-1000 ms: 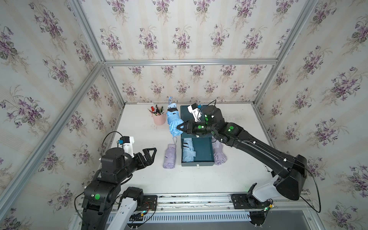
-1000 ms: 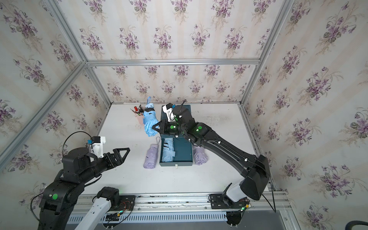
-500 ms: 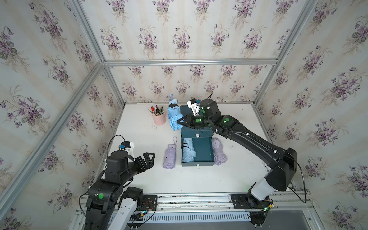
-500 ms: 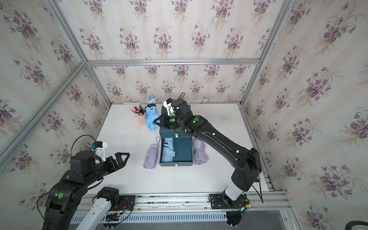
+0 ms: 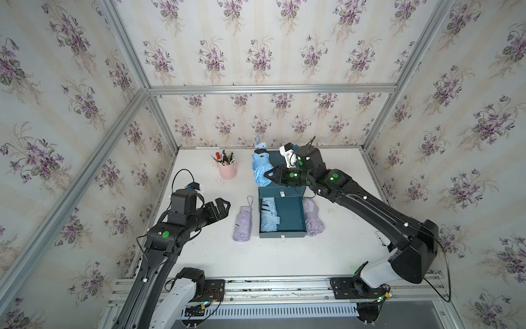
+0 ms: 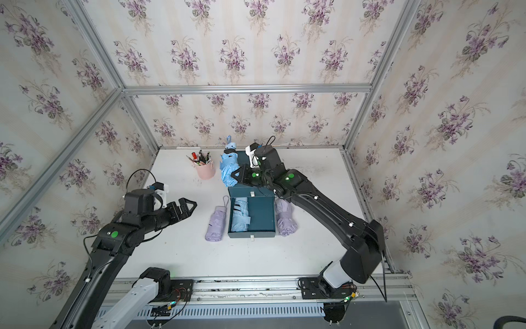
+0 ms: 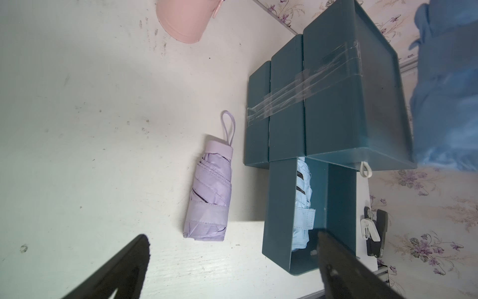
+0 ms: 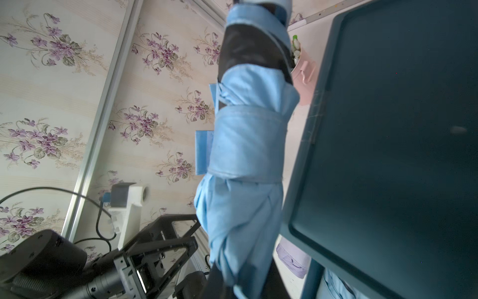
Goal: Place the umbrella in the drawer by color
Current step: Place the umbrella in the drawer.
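Observation:
My right gripper (image 5: 269, 175) is shut on a folded blue umbrella (image 5: 260, 168), which hangs upright at the left rear of the teal cabinet (image 5: 284, 189). The right wrist view shows that umbrella (image 8: 245, 155) close beside the cabinet top (image 8: 388, 129). The middle drawer (image 5: 283, 235) is pulled out, and a light blue umbrella (image 5: 269, 215) lies along its left side. One purple umbrella (image 5: 243, 222) lies on the table left of the drawer, another (image 5: 313, 218) on its right. My left gripper (image 5: 223, 206) hovers open and empty left of the purple umbrella (image 7: 209, 189).
A pink cup of pens (image 5: 227, 171) stands at the back, left of the held umbrella. The cabinet's top and bottom drawers are shut, with clear tape (image 7: 305, 88) across its side. Floral walls and aluminium posts close in the white table (image 5: 284, 256).
My right arm has shifted the blue umbrella slightly, keeping it by the cabinet's left rear. My left gripper has moved a little forward toward the purple umbrella, still open.

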{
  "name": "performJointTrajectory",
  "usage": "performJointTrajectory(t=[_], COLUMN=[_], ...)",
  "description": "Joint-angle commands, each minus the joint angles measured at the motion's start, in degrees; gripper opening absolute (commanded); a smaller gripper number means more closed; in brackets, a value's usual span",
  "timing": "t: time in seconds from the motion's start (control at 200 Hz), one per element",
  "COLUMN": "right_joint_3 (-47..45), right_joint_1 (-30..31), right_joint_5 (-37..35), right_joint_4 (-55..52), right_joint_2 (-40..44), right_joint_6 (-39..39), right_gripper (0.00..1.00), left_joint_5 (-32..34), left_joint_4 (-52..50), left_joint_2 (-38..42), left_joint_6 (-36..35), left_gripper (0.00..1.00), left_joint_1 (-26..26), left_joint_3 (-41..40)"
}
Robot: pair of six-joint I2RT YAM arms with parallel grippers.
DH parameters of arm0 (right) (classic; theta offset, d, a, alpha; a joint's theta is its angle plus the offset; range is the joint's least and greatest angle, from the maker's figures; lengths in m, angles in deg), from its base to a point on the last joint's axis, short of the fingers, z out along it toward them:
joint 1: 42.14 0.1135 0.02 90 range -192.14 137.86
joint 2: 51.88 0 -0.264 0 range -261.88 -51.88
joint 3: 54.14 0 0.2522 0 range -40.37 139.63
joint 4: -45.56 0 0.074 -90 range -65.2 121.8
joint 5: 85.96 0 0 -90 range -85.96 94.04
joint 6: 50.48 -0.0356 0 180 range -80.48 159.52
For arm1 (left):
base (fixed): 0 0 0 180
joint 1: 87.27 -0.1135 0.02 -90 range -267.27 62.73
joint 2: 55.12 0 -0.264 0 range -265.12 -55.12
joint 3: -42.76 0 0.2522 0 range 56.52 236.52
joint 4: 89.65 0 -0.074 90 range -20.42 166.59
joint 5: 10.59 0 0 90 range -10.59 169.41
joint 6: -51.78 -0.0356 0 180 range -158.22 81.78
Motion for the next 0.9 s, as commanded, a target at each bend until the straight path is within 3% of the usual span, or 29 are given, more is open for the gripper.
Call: performJointTrajectory(t=[0.0, 0.265, 0.495, 0.619, 0.789, 0.894], right_joint_3=[-3.76, -12.22, -21.61, -20.68, -15.25, -15.44], right_joint_1=[-1.26, -2.08, -0.69, 3.45, 14.3, 16.1], right_joint_5=[-3.66, -7.74, -5.18, -3.78, -6.19, -5.49], right_joint_4=[-1.4, -9.39, -10.81, -13.36, -20.35, -21.93], right_joint_2=[5.14, 22.58, 32.42, 31.98, 27.27, 26.0], right_joint_6=[1.59, 2.11, -3.15, -4.57, -6.15, -8.7], right_gripper=[0.0, 0.0, 0.0, 0.0, 0.0, 0.0], left_joint_5=[-6.62, -12.36, -8.8, -8.75, -11.75, -12.74], left_joint_4=[6.51, 15.23, 13.56, 14.78, 17.93, 19.68], left_joint_2=[-2.94, -11.0, -20.44, -25.03, -30.96, -32.95], left_joint_6=[-1.46, -1.99, -6.84, -7.04, -5.9, -5.64], left_gripper=[1.0, 1.0, 1.0, 1.0, 1.0, 1.0], left_joint_1=[0.02, 0.95, 9.31, 10.44, 10.78, 11.3], left_joint_3=[0.07, 3.8, 11.21, 12.34, 15.98, 17.92])
